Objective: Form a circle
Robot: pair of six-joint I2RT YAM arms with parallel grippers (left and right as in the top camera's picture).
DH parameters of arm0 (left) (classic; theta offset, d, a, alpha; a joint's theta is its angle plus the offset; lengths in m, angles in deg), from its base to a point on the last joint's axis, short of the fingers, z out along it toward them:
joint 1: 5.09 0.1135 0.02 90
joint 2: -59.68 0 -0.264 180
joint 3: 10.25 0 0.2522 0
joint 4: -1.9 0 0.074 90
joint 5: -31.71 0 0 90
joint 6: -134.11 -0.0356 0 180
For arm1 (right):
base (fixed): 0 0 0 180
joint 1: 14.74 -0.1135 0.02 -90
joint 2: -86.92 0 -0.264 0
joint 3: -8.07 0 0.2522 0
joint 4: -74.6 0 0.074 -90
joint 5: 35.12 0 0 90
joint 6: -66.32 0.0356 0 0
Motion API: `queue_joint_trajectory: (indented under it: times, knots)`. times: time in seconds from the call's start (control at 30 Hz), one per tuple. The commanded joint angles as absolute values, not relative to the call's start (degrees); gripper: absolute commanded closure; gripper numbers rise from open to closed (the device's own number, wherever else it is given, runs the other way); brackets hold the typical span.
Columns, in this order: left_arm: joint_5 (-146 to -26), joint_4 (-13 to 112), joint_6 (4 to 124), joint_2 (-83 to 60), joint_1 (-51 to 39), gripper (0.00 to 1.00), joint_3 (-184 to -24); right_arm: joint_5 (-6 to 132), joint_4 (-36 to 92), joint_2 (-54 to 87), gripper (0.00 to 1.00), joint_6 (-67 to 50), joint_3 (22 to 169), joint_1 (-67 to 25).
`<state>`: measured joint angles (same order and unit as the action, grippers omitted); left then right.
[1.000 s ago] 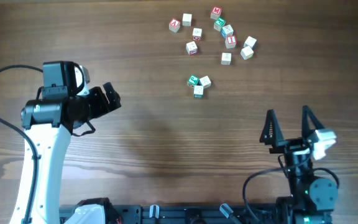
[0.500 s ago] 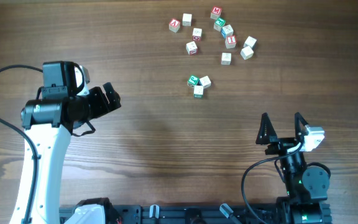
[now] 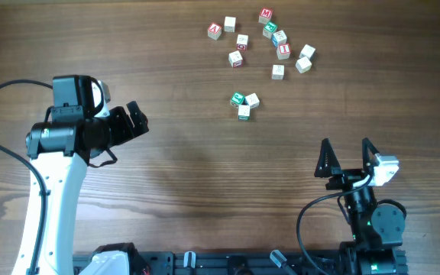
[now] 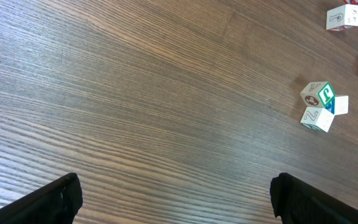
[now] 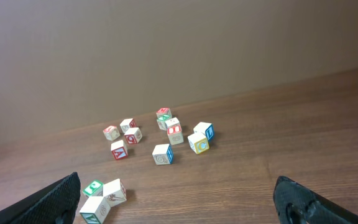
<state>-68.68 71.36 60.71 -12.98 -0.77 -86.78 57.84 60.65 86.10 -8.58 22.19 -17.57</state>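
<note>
Table (image 3: pixel 205 191) with cube cluster (image 3: pixel 244 105), scattered cubes (image 3: pixel 283 50)

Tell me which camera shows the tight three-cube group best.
Left wrist: the three-cube group looks largest there, all three cubes whole and their letter faces visible. Overhead shows the group whole but tiny. Right wrist catches the group obliquely, low at the frame's bottom edge.

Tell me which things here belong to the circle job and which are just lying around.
Job: the circle, three tight cubes; left gripper and right gripper, both open.
Lying about: the looser scatter of lettered cubes beyond it.
</note>
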Motion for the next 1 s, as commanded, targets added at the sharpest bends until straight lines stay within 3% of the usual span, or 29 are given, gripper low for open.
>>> queue_joint_trajectory:
  times: [0.0,0.27,0.53,0.7,0.8,0.97]
  knots:
    - [-68.7,71.2,59.5,-12.3,-0.5,0.0,-86.5,58.3,60.8,86.7,0.0,-8.5,22.1,-17.4]
    - [-61.2,71.2,59.1,-12.3,-0.5,0.0,-86.5,58.3,60.8,86.7,0.0,-8.5,22.1,-17.4]
    - [-61.7,68.7,59.8,-12.3,-0.4,0.0,-86.5,58.3,60.8,86.7,0.0,-8.5,22.1,-17.4]
    - [-70.6,45.6,59.1,-7.7,-0.5,0.0,-80.6,58.3,60.8,86.7,0.0,-8.5,22.1,-17.4]
    - [-74.4,28.1,59.1,2.8,-0.5,0.0,-68.0,58.3,60.8,86.7,0.0,-8.5,22.1,-17.4]
    - [-71.7,23.7,59.1,18.8,-0.5,0.0,-53.1,58.3,60.8,86.7,0.0,-8.5,22.1,-17.4]
